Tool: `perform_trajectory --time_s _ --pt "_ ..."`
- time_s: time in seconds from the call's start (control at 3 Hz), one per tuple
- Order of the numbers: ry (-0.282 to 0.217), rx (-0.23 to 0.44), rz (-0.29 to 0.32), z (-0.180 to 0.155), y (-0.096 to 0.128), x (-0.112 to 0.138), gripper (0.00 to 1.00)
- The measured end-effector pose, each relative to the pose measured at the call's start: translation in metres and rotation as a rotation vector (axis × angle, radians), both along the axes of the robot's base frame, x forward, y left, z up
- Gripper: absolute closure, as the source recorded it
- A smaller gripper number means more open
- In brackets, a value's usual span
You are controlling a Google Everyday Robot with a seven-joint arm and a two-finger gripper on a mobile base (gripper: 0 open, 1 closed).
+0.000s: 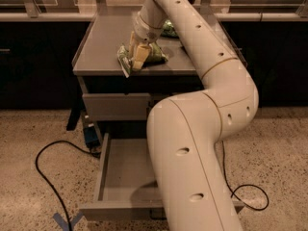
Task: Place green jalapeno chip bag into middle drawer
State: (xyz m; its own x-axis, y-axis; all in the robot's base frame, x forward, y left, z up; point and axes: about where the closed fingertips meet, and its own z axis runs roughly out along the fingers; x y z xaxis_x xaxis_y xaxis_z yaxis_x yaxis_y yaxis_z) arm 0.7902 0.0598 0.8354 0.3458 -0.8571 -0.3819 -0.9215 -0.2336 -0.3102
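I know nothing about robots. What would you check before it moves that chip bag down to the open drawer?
1. The gripper is at the green jalapeno chip bag, at the cabinet top's front edge: ok.
2. Bag firmly held: cannot tell.
3. The middle drawer is pulled out: ok.
4. Drawer tray free: visible part bare, the arm hides the rest: cannot tell.
5. The dark green packet lies apart, behind the arm: ok.
6. The cable lies outside the drawer: ok.
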Motion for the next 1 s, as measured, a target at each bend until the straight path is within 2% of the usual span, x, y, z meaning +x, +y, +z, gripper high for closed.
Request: perform_trajectory --time_s 0.33,0.67,1.0 --pt "0.0 0.0 0.0 0.001 0.0 -0.004 1.0" --pt "-0.092 0.037 0.05 0.034 0.012 -0.014 1.0" --pt "-0.259 0.129 0.06 0.11 0.017 -0.044 1.0"
